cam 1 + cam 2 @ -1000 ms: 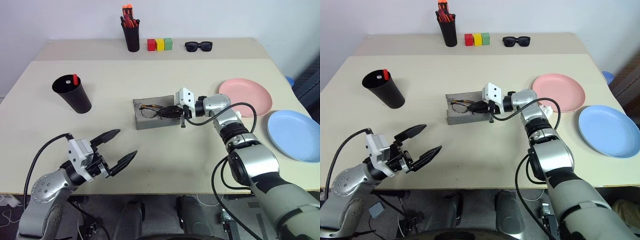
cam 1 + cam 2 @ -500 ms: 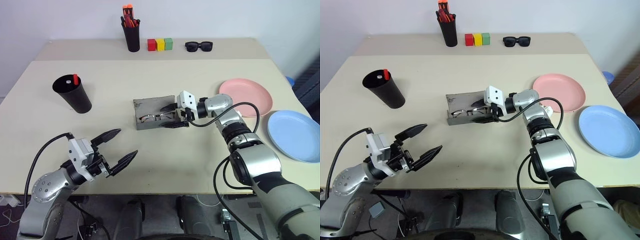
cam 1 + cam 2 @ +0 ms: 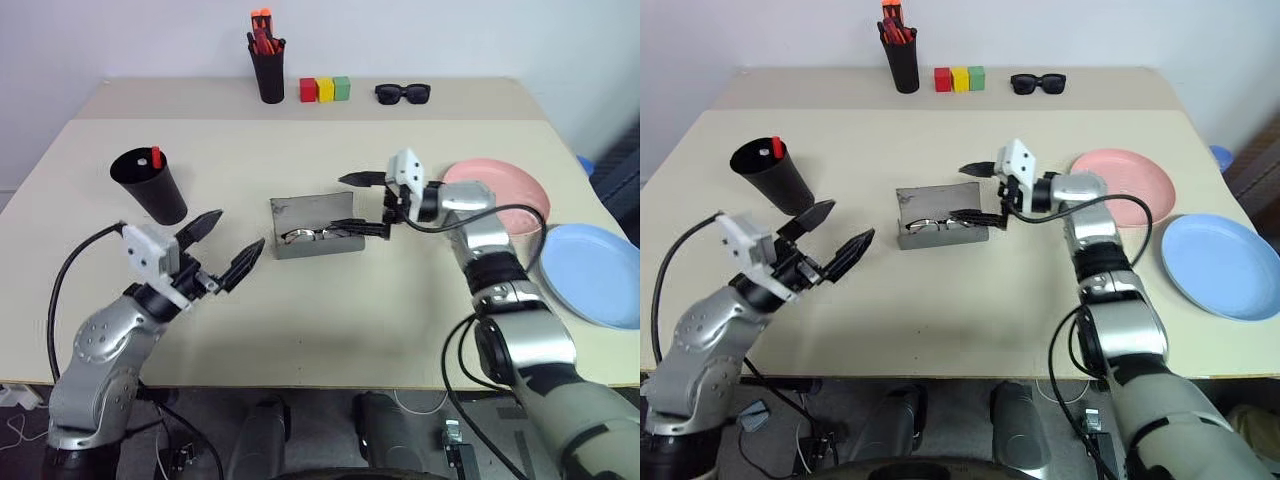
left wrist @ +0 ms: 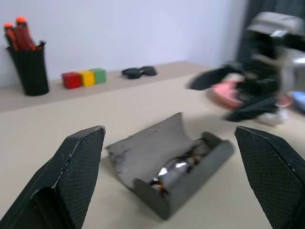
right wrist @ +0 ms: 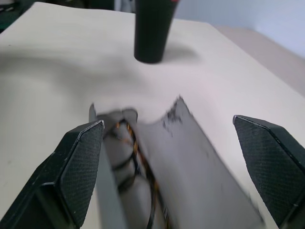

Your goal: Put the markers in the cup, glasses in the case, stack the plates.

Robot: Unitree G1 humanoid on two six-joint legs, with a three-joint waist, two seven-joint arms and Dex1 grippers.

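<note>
Now the glasses (image 3: 318, 236) are lodged in the case (image 3: 315, 226); the right gripper (image 3: 362, 203), spread empty, is best lifted clear without snagging.

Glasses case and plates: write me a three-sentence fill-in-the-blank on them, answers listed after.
1. The glasses lie inside the open grey ____.
2. The right gripper, beside the case, has its fingers ____.
3. The pink plate and the blue plate lie side by side, not yet ____.

Missing words: case; open; stacked
</note>
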